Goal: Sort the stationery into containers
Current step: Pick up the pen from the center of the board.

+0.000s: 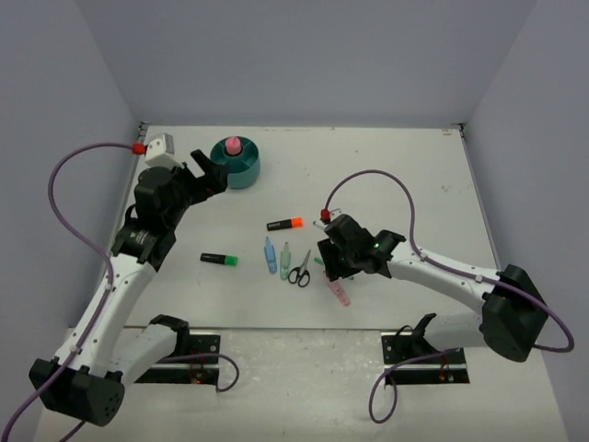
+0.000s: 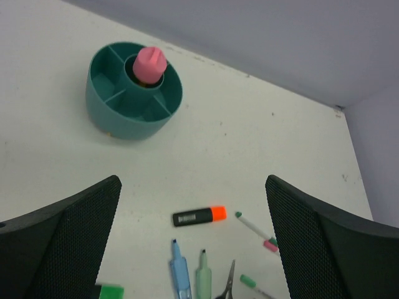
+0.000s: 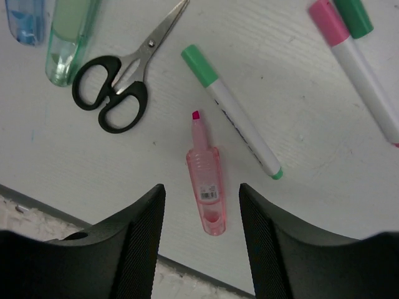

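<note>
Sorting at an early stage, as judged from the layout, read from the tabletop's left side to its right. Teal organiser (image 1: 247, 173) stands toward the far left corner with the pink tube (image 1: 233, 145) upright in its centre well; the outer compartments in view look empty. Left gripper (image 1: 210, 168) hangs just beside it, fingers wide, holding nothing. Unsorted around the middle of the tabletop: green-capped highlighter (image 1: 220, 260), orange-capped highlighter (image 1: 285, 224), blue marker (image 1: 271, 255), pale-green marker (image 1: 285, 256), scissors (image 1: 300, 269), thin white pens (image 3: 234, 121). Pink marker (image 3: 206, 180) lies flat below the half-spread fingers of the right gripper (image 3: 201, 190), which are still above it.
</note>
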`<action>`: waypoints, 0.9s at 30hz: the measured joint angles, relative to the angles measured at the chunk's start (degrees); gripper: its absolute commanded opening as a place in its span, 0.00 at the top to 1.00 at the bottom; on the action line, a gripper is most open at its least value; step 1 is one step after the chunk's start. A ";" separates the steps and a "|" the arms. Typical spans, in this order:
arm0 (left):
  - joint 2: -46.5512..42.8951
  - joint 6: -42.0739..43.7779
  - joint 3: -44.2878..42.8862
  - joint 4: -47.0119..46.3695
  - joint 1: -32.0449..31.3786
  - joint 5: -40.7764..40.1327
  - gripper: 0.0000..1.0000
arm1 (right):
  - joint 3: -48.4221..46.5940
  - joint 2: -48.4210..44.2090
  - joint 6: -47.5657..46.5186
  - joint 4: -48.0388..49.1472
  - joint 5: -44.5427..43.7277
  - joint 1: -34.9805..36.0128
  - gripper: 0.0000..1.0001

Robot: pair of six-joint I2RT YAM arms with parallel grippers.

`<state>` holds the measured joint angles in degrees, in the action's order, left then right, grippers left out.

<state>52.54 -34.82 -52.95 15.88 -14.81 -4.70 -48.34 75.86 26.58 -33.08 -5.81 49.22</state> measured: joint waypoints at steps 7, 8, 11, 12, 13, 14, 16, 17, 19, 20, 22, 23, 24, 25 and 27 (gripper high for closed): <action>-9.10 5.37 4.33 8.20 0.00 4.33 0.00 | -0.29 6.47 1.84 -2.23 -0.83 3.91 0.44; -9.70 6.40 4.33 9.08 0.00 4.32 0.00 | -0.33 8.24 1.96 -2.36 -0.93 4.33 0.44; -10.86 8.72 4.43 10.82 0.00 4.12 0.00 | -0.39 12.94 2.41 -3.19 -1.11 5.27 0.44; -11.17 9.17 4.73 10.96 0.00 3.97 0.00 | -0.47 13.91 2.69 -3.48 -1.15 5.48 0.44; -11.58 9.59 5.27 11.14 0.00 3.85 0.00 | -0.86 14.12 2.94 -3.72 -1.26 5.57 0.44; -11.94 9.98 5.83 11.27 0.00 3.80 0.00 | -1.08 14.20 3.19 -3.82 -1.55 5.65 0.47; -12.31 10.49 6.94 11.59 0.00 3.80 0.00 | -1.13 14.30 3.53 -3.91 -2.28 5.79 0.57; -12.26 10.57 7.33 11.67 0.00 3.83 0.00 | -1.15 14.41 3.70 -3.91 -2.22 5.82 0.64; -12.03 10.69 7.88 12.08 0.00 4.02 0.00 | -1.18 14.55 4.16 -3.87 -2.13 5.89 0.78; -11.86 10.84 7.90 12.20 0.00 4.16 0.00 | -1.18 14.64 4.19 -3.72 -1.99 5.92 0.84; -11.85 11.05 7.90 12.12 0.00 4.42 0.00 | -1.23 14.75 4.36 -3.60 -1.86 5.92 0.92; -11.98 11.08 7.90 12.09 0.00 4.58 0.00 | -1.24 14.77 4.43 -3.53 -1.79 5.92 0.96; -12.16 11.09 7.90 12.08 0.00 4.81 0.00 | -1.24 14.76 4.50 -3.47 -1.74 5.93 0.99; -12.36 11.06 7.90 12.07 0.00 5.28 0.00 | -1.24 14.73 4.54 -3.45 -1.75 5.97 1.00; -12.74 10.39 8.16 11.45 0.00 7.59 0.00 | -1.18 14.34 4.52 -3.44 -1.96 6.26 1.00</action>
<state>39.80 -24.43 -44.80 27.34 -14.81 2.89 -49.52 90.20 31.10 -36.53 -7.77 55.47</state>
